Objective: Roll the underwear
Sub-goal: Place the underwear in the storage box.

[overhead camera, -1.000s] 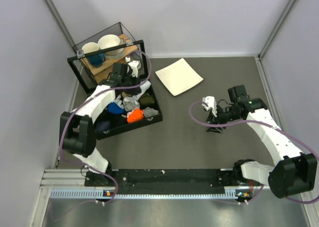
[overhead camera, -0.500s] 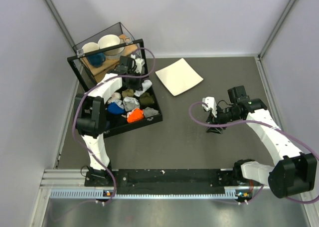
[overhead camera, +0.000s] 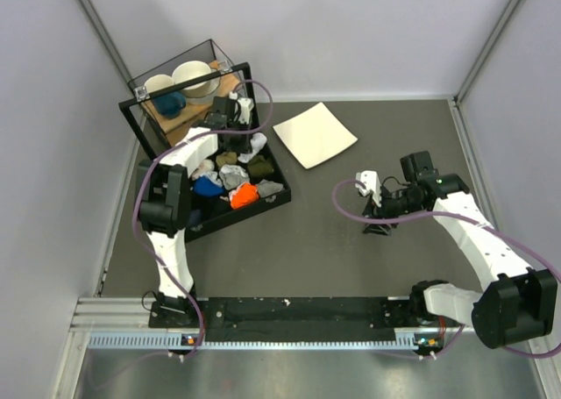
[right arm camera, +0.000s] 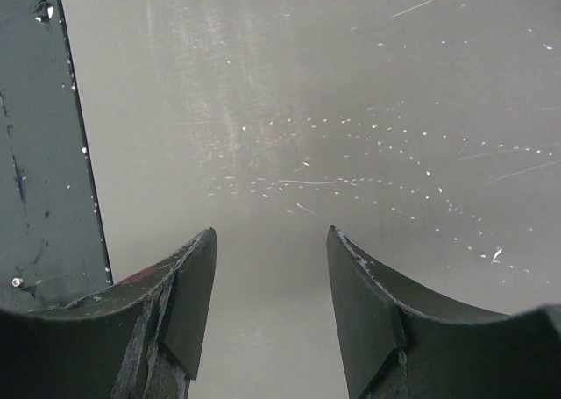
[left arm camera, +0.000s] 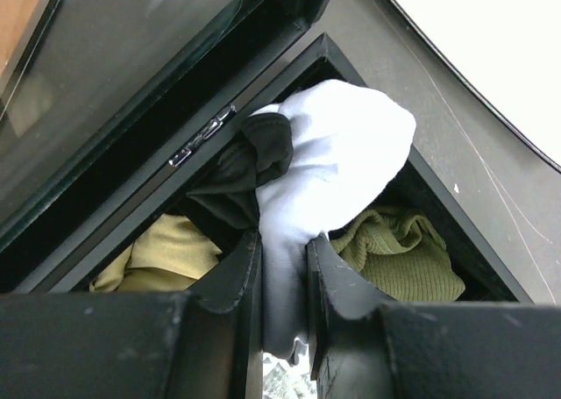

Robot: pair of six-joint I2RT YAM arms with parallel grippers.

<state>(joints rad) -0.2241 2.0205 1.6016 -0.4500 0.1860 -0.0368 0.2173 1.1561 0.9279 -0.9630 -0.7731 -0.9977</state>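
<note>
Left hand [left arm camera: 282, 267]: clenched on the underwear [left arm camera: 337, 162], pinching its lower fold. Underwear: bunched at the far corner of the black box [left arm camera: 456, 211], beside an olive cloth [left arm camera: 399, 245]. Right hand [right arm camera: 272, 281]: released, jaws apart above the worktop [right arm camera: 351, 110].

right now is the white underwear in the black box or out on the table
In the box, bunched, not spread: the left tool pinches the underwear above a corner compartment, beside an olive cloth.
</note>
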